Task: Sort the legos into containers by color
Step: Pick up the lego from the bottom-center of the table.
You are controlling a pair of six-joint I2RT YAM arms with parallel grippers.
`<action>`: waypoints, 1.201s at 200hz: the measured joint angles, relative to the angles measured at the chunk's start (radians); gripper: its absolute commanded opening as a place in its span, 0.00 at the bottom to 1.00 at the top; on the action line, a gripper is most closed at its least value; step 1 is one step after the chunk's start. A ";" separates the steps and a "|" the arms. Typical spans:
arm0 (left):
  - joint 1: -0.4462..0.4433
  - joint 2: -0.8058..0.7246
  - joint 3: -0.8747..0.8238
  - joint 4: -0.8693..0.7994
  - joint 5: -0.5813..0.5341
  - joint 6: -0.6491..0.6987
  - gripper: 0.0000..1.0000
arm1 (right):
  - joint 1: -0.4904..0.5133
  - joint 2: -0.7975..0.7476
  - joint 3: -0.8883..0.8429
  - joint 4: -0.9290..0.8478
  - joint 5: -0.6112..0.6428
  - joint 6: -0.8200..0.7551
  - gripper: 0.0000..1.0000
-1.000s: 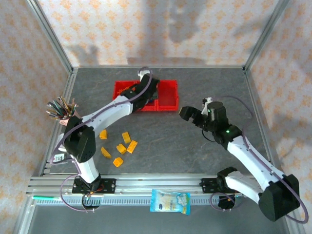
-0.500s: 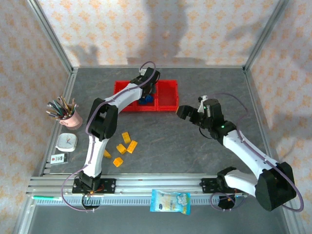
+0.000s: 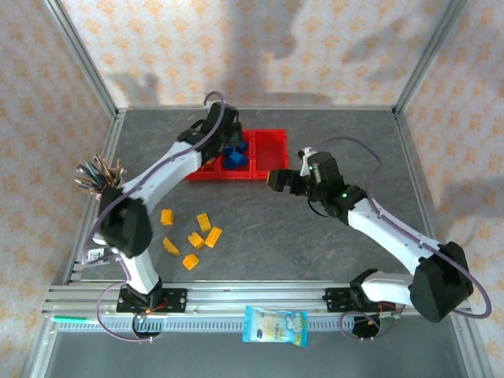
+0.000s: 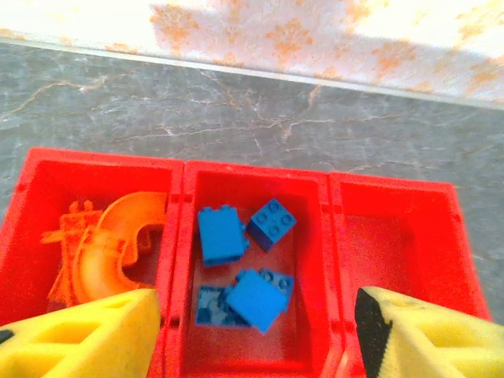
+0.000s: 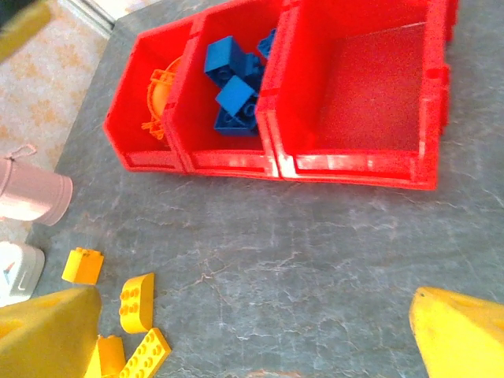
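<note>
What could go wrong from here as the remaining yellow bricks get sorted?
1. The left arm's elbow overlaps the pink cup of pens in the top view; reaching for the yellow bricks could knock it over.
2. The open right claw hovers just before the empty right bin; a forward push might shove the joined bins.
3. The open left claw hangs over the blue bricks nearby, so the arms could collide.

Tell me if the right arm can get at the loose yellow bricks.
Probably yes: the right tool is open above bare table, and the yellow bricks lie loose in the open with nothing between.
</note>
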 measured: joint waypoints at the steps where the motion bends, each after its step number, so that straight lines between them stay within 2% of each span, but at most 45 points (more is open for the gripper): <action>1: 0.000 -0.014 -0.011 0.004 0.003 0.000 0.73 | 0.002 0.001 0.001 0.000 0.001 0.000 1.00; 29: 0.000 -0.229 -0.217 0.053 0.051 -0.027 0.77 | 0.095 0.048 0.029 -0.006 0.049 -0.028 0.99; 69: 0.000 -0.435 -0.480 0.048 0.097 -0.082 0.87 | 0.254 0.151 0.048 -0.008 0.133 -0.063 1.00; 104: 0.000 -0.608 -0.632 0.018 0.099 -0.142 0.96 | 0.399 0.273 0.068 0.018 0.201 -0.103 0.94; 113: 0.000 -0.644 -0.655 0.010 0.093 -0.161 0.99 | 0.427 0.305 0.073 0.026 0.209 -0.111 0.92; 137: 0.000 -0.708 -0.686 -0.022 0.075 -0.210 0.99 | 0.494 0.398 0.096 0.053 0.241 -0.142 0.90; 170: 0.000 -0.759 -0.715 -0.055 0.054 -0.262 0.99 | 0.580 0.494 0.139 0.074 0.285 -0.185 0.94; 205: 0.000 -0.780 -0.726 -0.089 0.030 -0.299 0.99 | 0.609 0.570 0.207 0.076 0.312 -0.206 1.00; 240: 0.000 -0.790 -0.726 -0.107 0.005 -0.327 0.99 | 0.624 0.617 0.226 0.079 0.311 -0.280 1.00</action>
